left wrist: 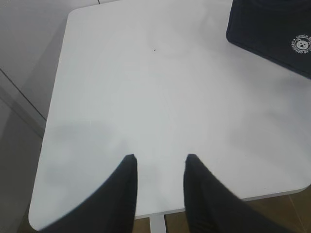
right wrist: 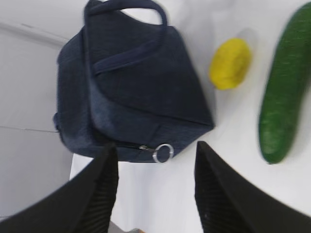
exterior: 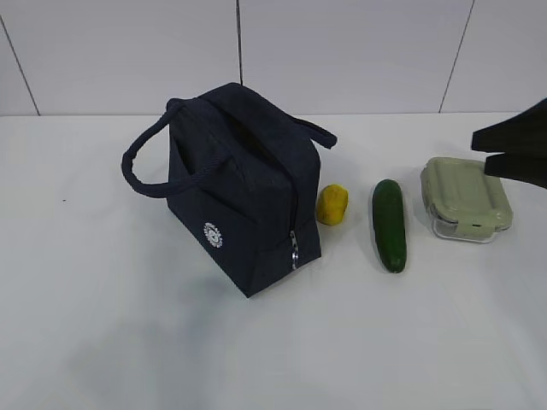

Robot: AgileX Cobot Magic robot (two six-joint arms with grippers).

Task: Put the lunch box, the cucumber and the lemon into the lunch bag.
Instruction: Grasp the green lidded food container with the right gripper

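Over on the right, the right gripper (right wrist: 155,189) hangs with its fingers (right wrist: 95,194) spread apart and holding nothing; past the fingertips stands the lunch bag (right wrist: 131,87), its zipper ring (right wrist: 163,153) between the two fingers. Beyond the right-hand finger lie the lemon (right wrist: 230,63) and the cucumber (right wrist: 284,92), apart from each other. The lunch box (exterior: 466,198) sits near the table's right side. The left gripper (left wrist: 158,194) is also spread, over bare table (left wrist: 146,97) close to the near edge.
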